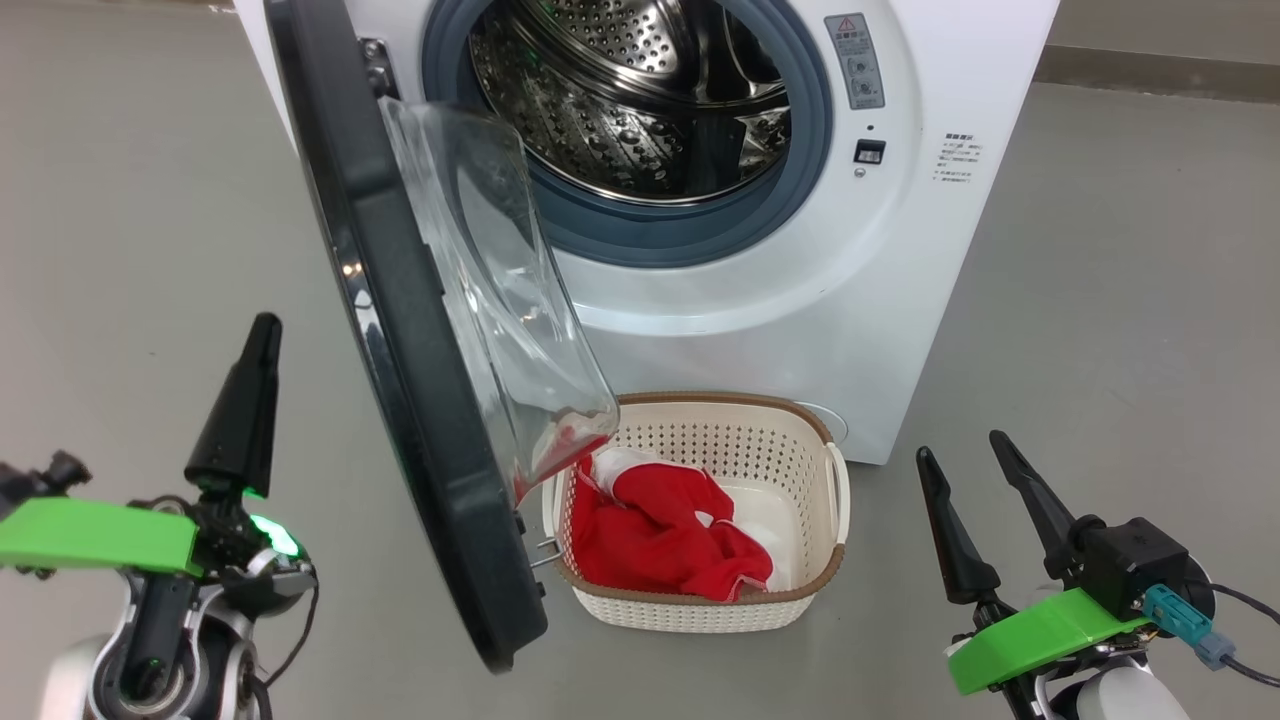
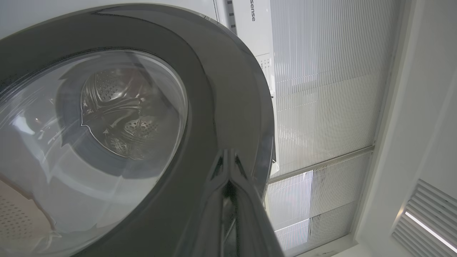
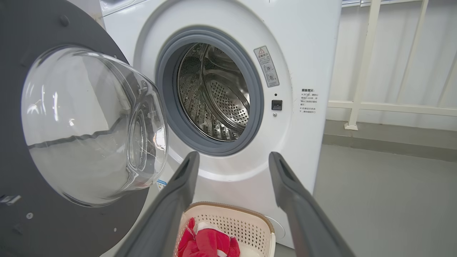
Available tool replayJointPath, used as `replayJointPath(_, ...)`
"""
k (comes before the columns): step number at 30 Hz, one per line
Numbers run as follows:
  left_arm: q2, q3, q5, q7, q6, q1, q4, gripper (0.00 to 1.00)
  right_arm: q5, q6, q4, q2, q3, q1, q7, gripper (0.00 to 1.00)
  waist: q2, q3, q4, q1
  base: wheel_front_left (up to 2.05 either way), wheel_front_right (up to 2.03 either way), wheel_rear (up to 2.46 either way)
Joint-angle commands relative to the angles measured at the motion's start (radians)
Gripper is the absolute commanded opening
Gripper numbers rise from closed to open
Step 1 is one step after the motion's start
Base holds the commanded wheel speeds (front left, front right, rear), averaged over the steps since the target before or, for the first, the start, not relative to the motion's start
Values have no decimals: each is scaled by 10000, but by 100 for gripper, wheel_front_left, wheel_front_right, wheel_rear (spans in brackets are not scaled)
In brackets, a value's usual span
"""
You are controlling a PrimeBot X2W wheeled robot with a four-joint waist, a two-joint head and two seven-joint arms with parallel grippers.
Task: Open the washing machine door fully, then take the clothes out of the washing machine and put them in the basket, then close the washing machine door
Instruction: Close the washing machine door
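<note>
1. Head view: the washing machine door (image 1: 395,330) covers the left end of the basket (image 1: 740,445) and part of the clothes (image 1: 660,535). Through its glass we make out just a red smear.
2. The top edge cuts off the washing machine (image 1: 800,330) and the upper drum (image 1: 640,100).
3. We cannot read the printed labels (image 1: 957,160); they are too small.
4. Left wrist view: the door runs off the left and bottom edges. The left gripper (image 2: 228,167) is blurred close to the lens.
5. Right wrist view: the bottom edge cuts off the basket and clothes.
</note>
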Motion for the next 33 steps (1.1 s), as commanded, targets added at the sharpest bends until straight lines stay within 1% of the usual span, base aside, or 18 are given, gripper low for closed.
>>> replayJointPath(1, 289, 267, -62, 101, 86, -379, -332, 0, 102, 65, -242, -14, 291, -212, -63, 100, 0, 2, -21, 0, 0, 0, 0)
replayJointPath(5, 559, 117, -209, 610, 855, -499, -634, 0, 95, 65, -236, -14, 311, -183, -63, 100, 0, 34, -117, 0, 0, 0, 0)
replayJointPath(7, 654, 48, -161, 710, 1163, -511, -705, 0, 84, 65, -243, -14, 321, -174, -63, 100, 0, 61, -175, 0, 0, 0, 0)
replayJointPath(9, 700, -16, -92, 745, 1357, -519, -758, 0, 71, 65, -245, -14, 326, -185, -63, 100, 0, 99, -236, 0, 0, 0, 0)
replayJointPath(12, 674, -103, -103, 812, 1520, -534, -827, 0, 51, 65, -256, -14, 345, -195, -63, 100, 0, 160, -333, 0, 0, 0, 0)
replayJointPath(15, 643, -200, -146, 915, 1576, -539, -902, 0, 38, 65, -255, -14, 345, -205, -63, 100, 0, 232, -434, 0, 0, 0, 0)
replayJointPath(26, 421, -512, -359, 1070, 1568, -767, -1157, 0, 54, 65, -238, -14, 377, -329, -63, 100, 0, 522, -872, 0, 0, 0, 0)
replayJointPath(30, 338, -633, -396, 1025, 1571, -948, -1116, 0, 48, 65, -249, -14, 399, -377, -63, 100, 0, 631, -1095, 0, 0, 0, 0)
replayJointPath(33, 278, -695, -447, 970, 1494, -1170, -964, 0, 30, 65, -251, -14, 312, -424, -63, 100, 0, 778, -1353, 0, 0, 0, 0)
